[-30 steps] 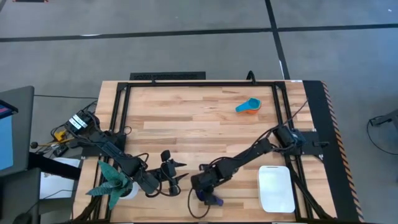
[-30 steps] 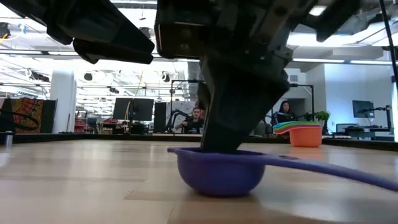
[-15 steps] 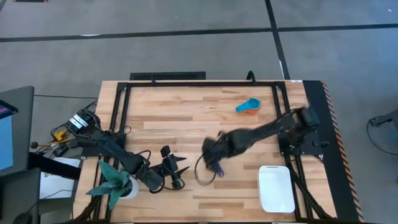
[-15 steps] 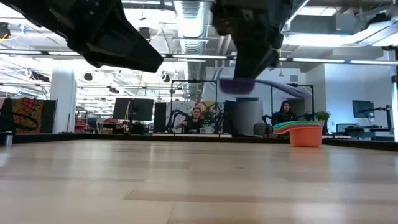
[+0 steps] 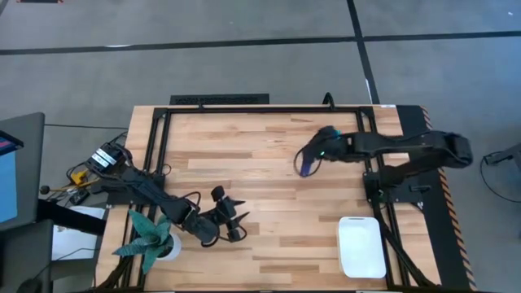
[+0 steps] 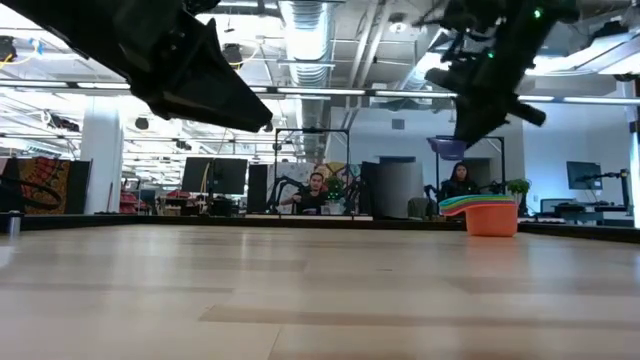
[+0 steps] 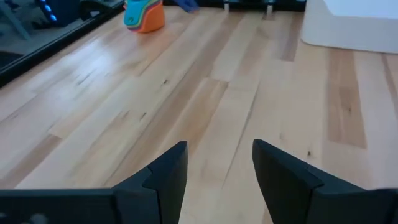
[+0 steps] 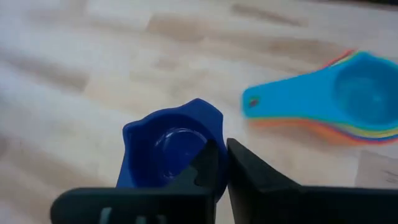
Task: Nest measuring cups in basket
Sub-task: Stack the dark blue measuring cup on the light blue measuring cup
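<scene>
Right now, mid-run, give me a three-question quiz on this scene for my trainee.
1. True or false: the right gripper is shut on the dark blue cup.
2. Where is the stack of nested cups? A) in the basket B) on the bare table near the far edge C) beside the plant
3. Fill in: the white basket holds ____ cups.

Key
1. True; it is carried in the air, close to the stack.
2. B
3. No; it sits at the table's near right. The left gripper waits open, low over the near left.
</scene>
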Robot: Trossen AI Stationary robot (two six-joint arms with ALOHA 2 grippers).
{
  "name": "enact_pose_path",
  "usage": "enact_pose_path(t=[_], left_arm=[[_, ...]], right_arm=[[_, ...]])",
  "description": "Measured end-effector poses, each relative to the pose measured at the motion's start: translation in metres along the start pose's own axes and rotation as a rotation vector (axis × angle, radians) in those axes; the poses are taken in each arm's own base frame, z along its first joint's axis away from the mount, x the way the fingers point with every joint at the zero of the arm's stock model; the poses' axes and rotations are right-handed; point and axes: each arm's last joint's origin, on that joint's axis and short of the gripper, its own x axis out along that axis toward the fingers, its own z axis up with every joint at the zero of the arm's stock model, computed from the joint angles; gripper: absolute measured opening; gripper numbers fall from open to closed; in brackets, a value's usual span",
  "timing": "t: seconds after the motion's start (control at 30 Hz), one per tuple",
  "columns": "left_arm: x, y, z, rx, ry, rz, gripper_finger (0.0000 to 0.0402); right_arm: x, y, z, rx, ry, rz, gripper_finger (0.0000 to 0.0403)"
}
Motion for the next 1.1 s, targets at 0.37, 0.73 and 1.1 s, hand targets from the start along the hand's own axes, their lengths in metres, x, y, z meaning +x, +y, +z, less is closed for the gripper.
enact_pose_path(t=[0.37,0.73,1.1], left_arm=[[0.007,0.005,0.001,-0.01,0.024,-0.019,0.0172],[0.007,0.005,-0.001,0.021,0.041,-0.018,0.0172],[0.006,0.004,-0.002,0.021,0.045,-0.032,0.0172]], right_arm=[[0.022,-0.065,0.021,0.424,-0.171,-0.108,0.0031],[0.035,-0.083,0.025,0.571,-0.156,-0.244,0.005],[0.051,-0.085,0.016,0.644,-0.084,-0.348,0.0061]])
